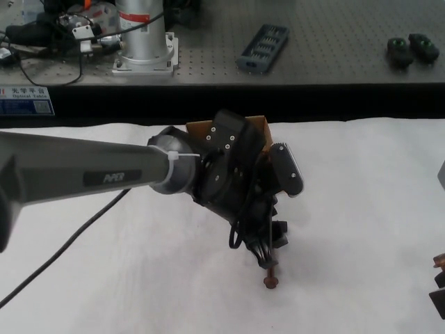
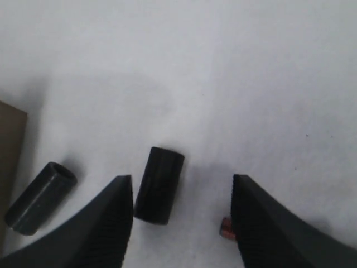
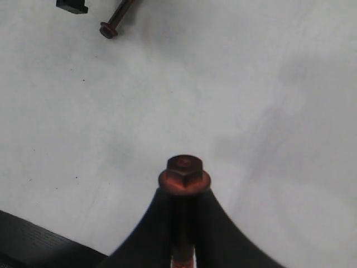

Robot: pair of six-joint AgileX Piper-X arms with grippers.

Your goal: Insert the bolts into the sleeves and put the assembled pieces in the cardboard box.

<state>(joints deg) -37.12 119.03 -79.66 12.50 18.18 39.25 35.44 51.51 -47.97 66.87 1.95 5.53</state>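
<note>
Fingers (image 2: 111,223) of the left hand (image 2: 183,180) are standing wide apart over the white table (image 2: 251,84), pointing down at it. One black sleeve (image 2: 159,185) is lying between them, close by one finger, and a rusty bolt (image 2: 226,226) is lying just beside the other finger. A second sleeve (image 2: 40,198) is resting near the cardboard box (image 2: 11,145), apart from the first. The right hand (image 3: 183,195) is clamping another bolt (image 3: 184,174) by its shank, the hex head sticking out past the fingertips.
</note>
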